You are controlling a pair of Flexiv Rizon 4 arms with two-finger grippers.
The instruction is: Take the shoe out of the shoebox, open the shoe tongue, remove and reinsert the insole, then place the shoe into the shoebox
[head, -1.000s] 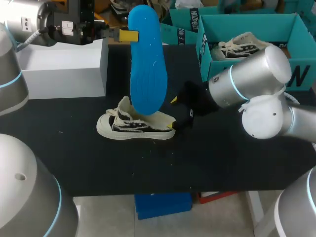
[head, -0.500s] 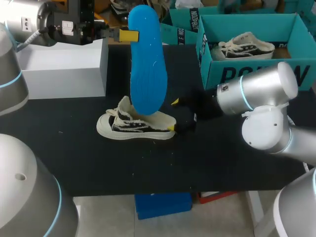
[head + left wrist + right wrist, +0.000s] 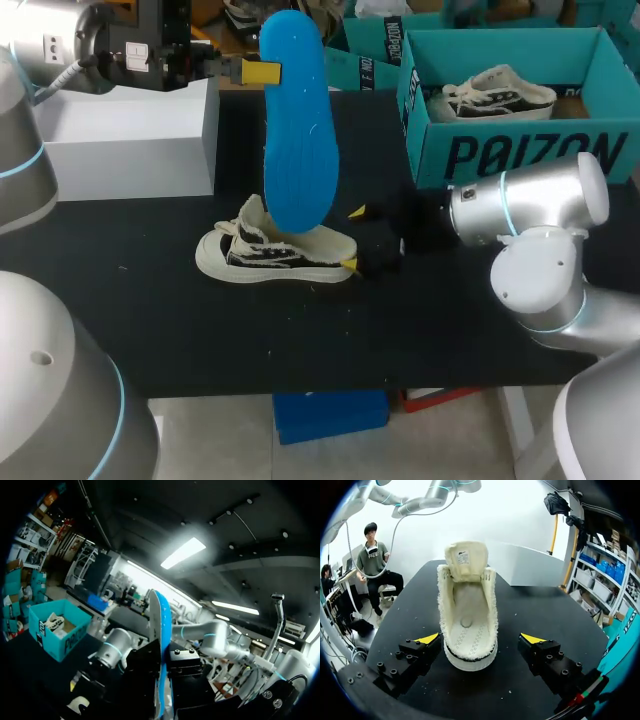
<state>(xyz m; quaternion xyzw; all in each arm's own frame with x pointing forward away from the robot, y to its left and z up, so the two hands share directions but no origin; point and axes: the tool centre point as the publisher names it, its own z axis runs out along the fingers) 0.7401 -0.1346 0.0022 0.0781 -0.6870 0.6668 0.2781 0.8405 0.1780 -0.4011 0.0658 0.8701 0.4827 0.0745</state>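
Observation:
My left gripper is shut on the blue insole and holds it upright above the table, its lower end well above the shoe. In the left wrist view the insole shows edge-on between the fingers of the left gripper. The cream and black shoe lies on the black table, toe to the left. My right gripper stands open at its heel. In the right wrist view the shoe has its tongue pulled up and its inside bare, its heel between the right gripper's spread fingers without touching them.
The teal shoebox stands at the back right with a second shoe inside. A white box sits at the back left. My right arm's elbow hangs low over the table's right side.
The right arm's elbow has swung down and to the right, and its gripper has settled lower at the shoe's heel. The left arm and the insole have not moved.

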